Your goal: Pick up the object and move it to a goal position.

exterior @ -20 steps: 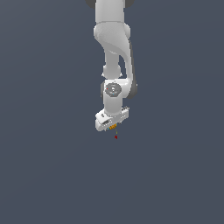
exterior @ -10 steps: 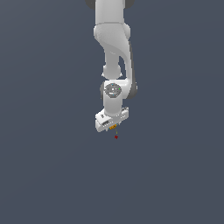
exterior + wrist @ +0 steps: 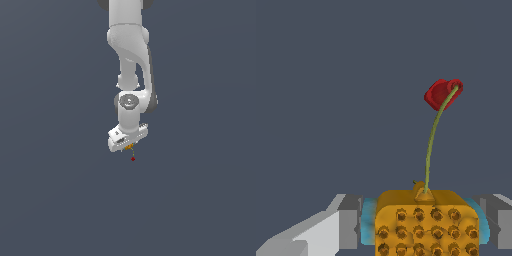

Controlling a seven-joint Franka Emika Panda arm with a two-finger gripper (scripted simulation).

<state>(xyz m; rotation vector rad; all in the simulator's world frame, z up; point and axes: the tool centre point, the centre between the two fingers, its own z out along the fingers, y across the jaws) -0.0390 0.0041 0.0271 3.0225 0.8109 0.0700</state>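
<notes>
The orange object (image 3: 426,222) sits gripped between the jaws, its studded face toward the wrist camera and its light-blue knobs pressed against the grey fingers (image 3: 348,227) on either side — so the gripper (image 3: 128,146) is closed on it, narrowed to the piece's own width. In the exterior view only a sliver of orange (image 3: 129,147) shows under the white hand, clear of the table. The red tip is part of the piece, joined to it by a thin greenish stem; in the exterior view the tip (image 3: 133,159) hangs just below the hand and slightly toward that view's right. The step in hand looks like the carry: I would ease the piece to the goal (slowly, no twist at the wrist), keeping the grip firm — the knobs are rounded and could slip — until the whole piece is there
</notes>
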